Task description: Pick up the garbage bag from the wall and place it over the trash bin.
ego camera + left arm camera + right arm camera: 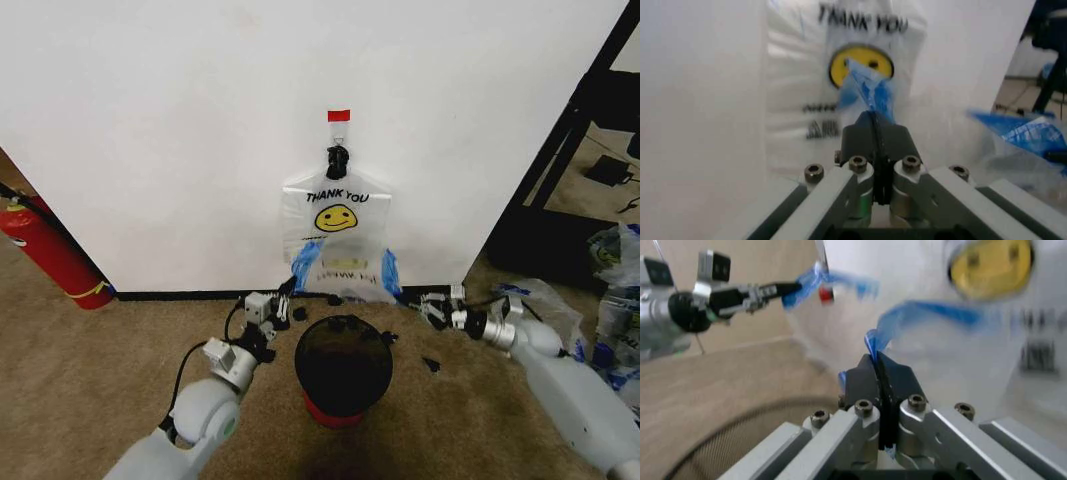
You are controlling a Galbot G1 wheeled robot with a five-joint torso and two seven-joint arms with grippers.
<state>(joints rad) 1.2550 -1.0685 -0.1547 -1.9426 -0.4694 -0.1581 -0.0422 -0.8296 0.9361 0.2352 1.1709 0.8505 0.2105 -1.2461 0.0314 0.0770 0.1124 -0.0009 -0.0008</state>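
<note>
The garbage bag (pixel 338 230), see-through with black THANK YOU print and a yellow smiley, hangs on the white wall (pixel 180 130) from a black clip under a red tape strip (pixel 339 116). A second clear bag's blue handle tips hang low near the baseboard. My left gripper (pixel 288 296) is at the bag's lower left. In the left wrist view that gripper (pixel 873 119) is shut on a blue handle (pixel 870 90). My right gripper (pixel 428 303) is at the lower right, and in its wrist view it (pixel 875 360) is shut on the other blue handle (pixel 920 312). The black trash bin (pixel 343 365) with a red base stands between both arms, below the bag.
A red fire extinguisher (pixel 50 250) leans at the wall's left end. Lumpy clear bags with blue trim (pixel 610 300) lie at the right, beside a black frame (pixel 560 150) past the wall's corner. Brown carpet (pixel 120 340) covers the floor.
</note>
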